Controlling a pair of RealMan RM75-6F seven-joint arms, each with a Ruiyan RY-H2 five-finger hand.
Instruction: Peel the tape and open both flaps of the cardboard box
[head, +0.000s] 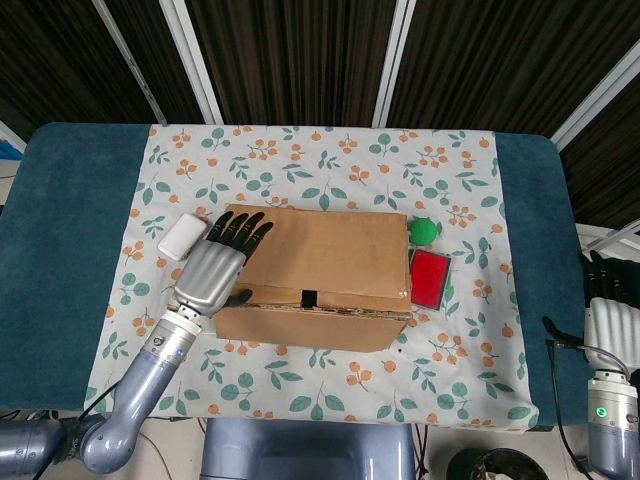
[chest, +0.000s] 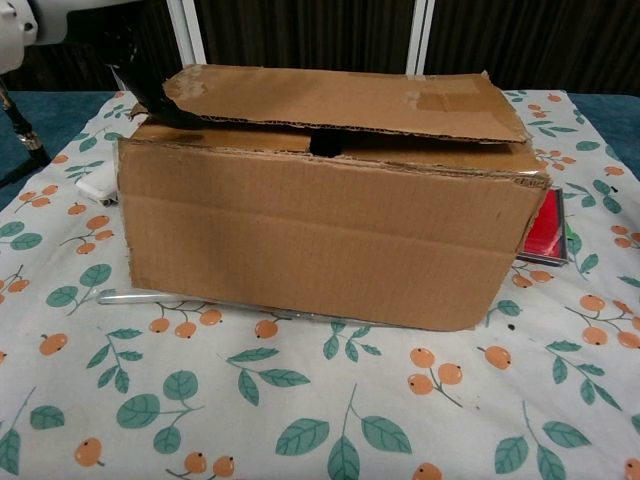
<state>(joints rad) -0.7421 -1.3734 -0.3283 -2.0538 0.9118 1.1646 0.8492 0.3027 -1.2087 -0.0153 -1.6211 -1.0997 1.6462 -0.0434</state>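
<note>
One cardboard box (head: 315, 275) mid-counter, on a leaf-and-orange print cloth (head: 330, 160); flaps down, a dark gap at the front seam. No legible writing. Left hand (head: 218, 265) over the box's left top corner, fingers spread, holding nothing. Right hand (head: 612, 318) at the counter's right edge, well apart; partly cropped, cannot tell its state. Around: one white case (head: 182, 236) left, one green ball (head: 424, 231) and one red case (head: 430, 278) right.

The left arm reaches in from the lower left, its left hand (head: 213, 270) palm-down with dark fingers (head: 238, 232) spread and holding nothing, while the right hand (head: 610, 322) hangs at the far right edge, fingers partly cut off.
</note>
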